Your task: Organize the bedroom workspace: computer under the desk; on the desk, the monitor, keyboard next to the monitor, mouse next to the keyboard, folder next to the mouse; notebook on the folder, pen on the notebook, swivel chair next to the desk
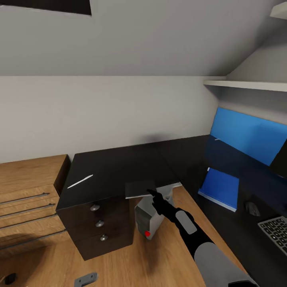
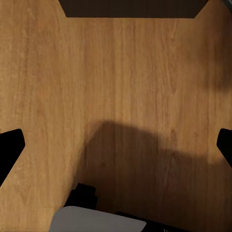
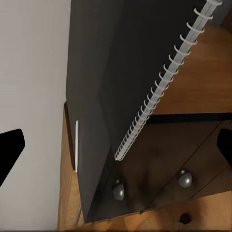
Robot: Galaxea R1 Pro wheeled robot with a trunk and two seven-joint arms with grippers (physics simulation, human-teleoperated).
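Note:
A dark grey spiral-bound notebook [image 1: 138, 188] lies at the front edge of the black desk [image 1: 115, 167], overhanging it a little. My right gripper [image 1: 151, 193] is at the notebook's near corner. In the right wrist view the notebook [image 3: 140, 72] with its white spiral is close in front, and the fingertips [image 3: 10, 147] stand wide apart. The white pen [image 1: 79, 181] lies on the desk to the left. The grey computer [image 1: 146, 218] stands on the floor below the notebook. On the desk's right wing lie the blue folder [image 1: 220, 187], the mouse [image 1: 252, 208] and the keyboard [image 1: 275, 233]. My left gripper [image 2: 116, 145] hangs open over wooden floor.
Dark drawers with silver knobs [image 1: 99, 223] sit under the desk's left end. A low light-wood chest [image 1: 28, 187] stands to the left of the desk. A white shelf [image 1: 247, 84] juts out above the right wing, with a large blue panel [image 1: 247, 135] below it.

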